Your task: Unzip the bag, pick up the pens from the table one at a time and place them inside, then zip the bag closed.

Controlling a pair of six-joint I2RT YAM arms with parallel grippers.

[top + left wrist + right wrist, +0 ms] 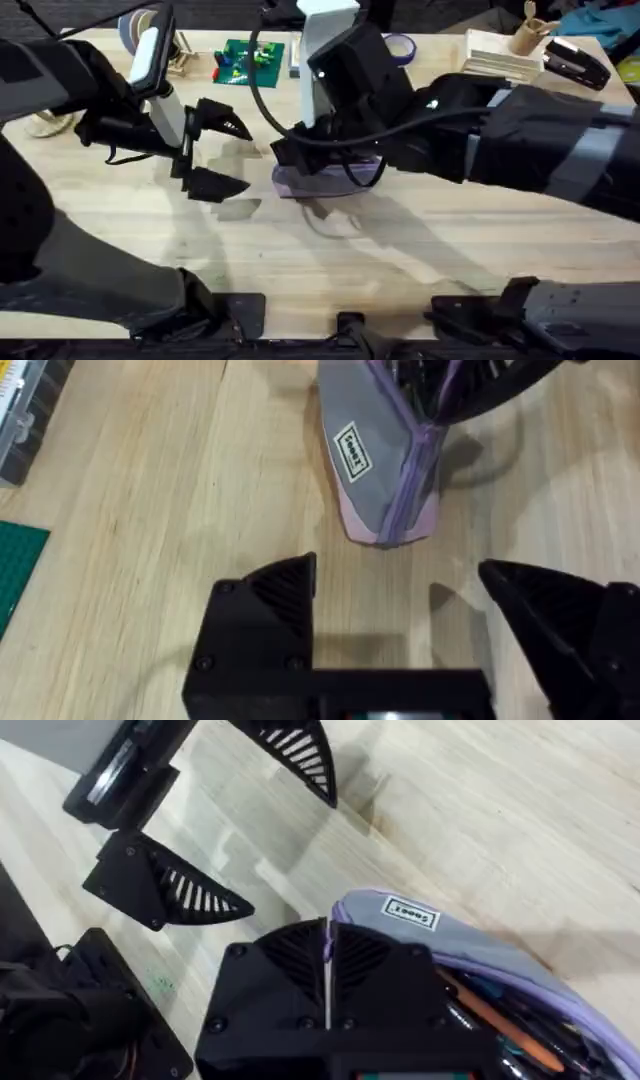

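Right now you can see the bag (325, 180) lying on the worktop (420, 250), near the middle, under the right arm. It is a soft purple pouch with a grey side and a small white label. In the right wrist view the bag (480, 945) gapes open along its top, and pens (500, 1020) lie inside it, an orange one among dark ones. In the left wrist view the bag (385, 470) shows its grey end and its purple zipper line, which is closed at that end.

Your right claw (327, 955) sits at the open mouth of the bag. Its two black fingers are pressed together with only a thin line between them. You cannot tell if it pinches the zipper pull or anything else.

Your left claw (215, 150) is just left of the bag, not touching it. Its fingers are spread wide and hold nothing. In the left wrist view your left claw (400, 595) has bare wood between its fingers, with the bag just past them.

Look to the far side of the worktop. A green board (248, 60) with small bits on it lies there. A roll of tape (400, 45) sits near it. Far right, you see a pale wooden tray (500, 60) and a black stapler (575, 60). None of them touch the bag.
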